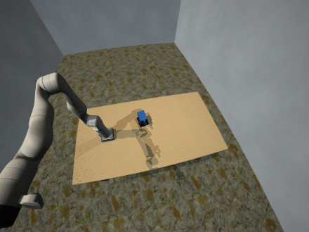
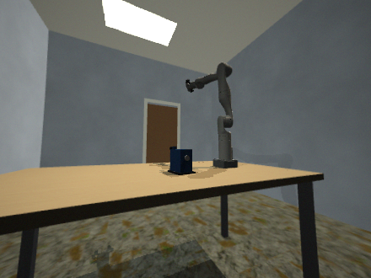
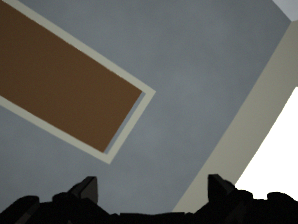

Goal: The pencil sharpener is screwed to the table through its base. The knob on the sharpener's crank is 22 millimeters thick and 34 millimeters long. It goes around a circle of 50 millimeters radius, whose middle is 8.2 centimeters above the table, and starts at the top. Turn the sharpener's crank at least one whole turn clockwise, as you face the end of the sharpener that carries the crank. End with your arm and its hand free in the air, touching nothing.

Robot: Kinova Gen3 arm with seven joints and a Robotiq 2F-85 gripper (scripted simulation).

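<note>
The blue pencil sharpener (image 1: pixel 142 118) stands on the wooden table (image 1: pixel 147 137), just right of the arm's base (image 1: pixel 107 135). In the exterior view the sharpener (image 2: pixel 181 161) shows a grey round hole on its near face. A small dark part (image 2: pixel 173 147), probably the crank knob, pokes up at its far top edge. My gripper (image 2: pixel 190 86) is open and empty, high above the table and far from the sharpener. In the wrist view the gripper's (image 3: pixel 153 192) two fingertips stand wide apart. That view shows the wall, a door, the ceiling and its light, no sharpener.
The wrist view shows a brown door (image 3: pixel 60 85) and a bright ceiling light (image 3: pixel 280 150). The same door (image 2: pixel 161 132) stands behind the table. The arm (image 1: pixel 38 116) bends high over the table's left side. Walls close in the room.
</note>
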